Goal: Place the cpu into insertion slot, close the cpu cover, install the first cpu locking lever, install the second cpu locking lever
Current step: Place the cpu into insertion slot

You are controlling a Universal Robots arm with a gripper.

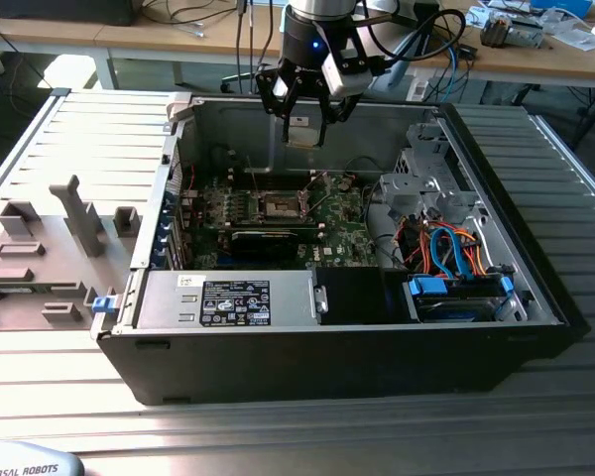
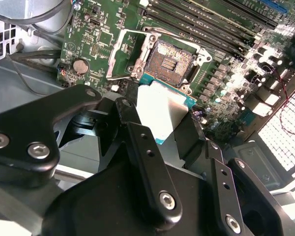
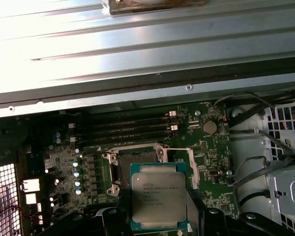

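Observation:
My gripper point(image 1: 305, 127) hangs over the open computer case, shut on the cpu point(image 1: 303, 130), a flat square chip with a silver-grey top. In both wrist views the cpu point(image 2: 160, 110) point(image 3: 159, 199) sits between the black fingers point(image 2: 137, 142), held flat and well above the board. The insertion slot point(image 2: 171, 60) point(image 3: 137, 158) point(image 1: 278, 206) lies below it with its dark centre bare, partly hidden by the chip in the first wrist view. The cpu cover point(image 2: 122, 55) point(image 3: 192, 164), a silver frame, is swung open beside the slot.
The motherboard point(image 1: 337, 223) sits deep in the black case point(image 1: 377, 367). Memory slots point(image 3: 123, 129) run beside the socket. A power supply point(image 1: 238, 302) and a drive bay with blue and orange cables point(image 1: 456, 260) fill the near side. Grey fixtures point(image 1: 50, 248) stand at the exterior view's left.

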